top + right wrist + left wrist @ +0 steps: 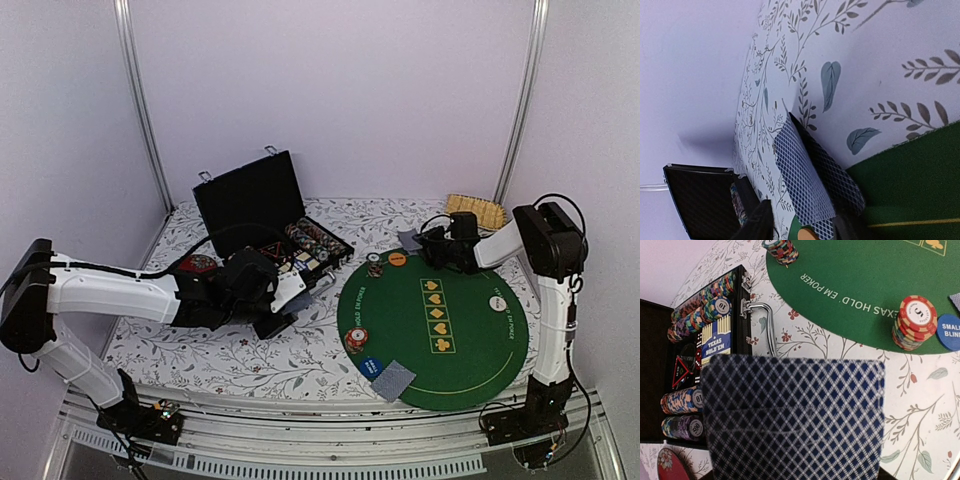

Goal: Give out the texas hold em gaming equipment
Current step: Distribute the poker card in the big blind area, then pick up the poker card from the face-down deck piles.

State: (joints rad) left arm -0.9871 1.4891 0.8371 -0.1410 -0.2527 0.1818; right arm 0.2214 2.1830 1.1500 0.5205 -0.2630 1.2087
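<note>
Left gripper hangs between the black case and the green mat, apparently pinching blue-backed cards (its fingers are hidden behind them). Right gripper is letting go of a far hand of cards, tilted over the mat's far edge above the desk. I'd say dealing is under way. Next, the right gripper needs to back away from its cards.

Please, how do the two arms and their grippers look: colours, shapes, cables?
Both the left arm and right arm have rounded white shells, black joint housings and loose black cables. The left gripper and right gripper are mostly black.
</note>
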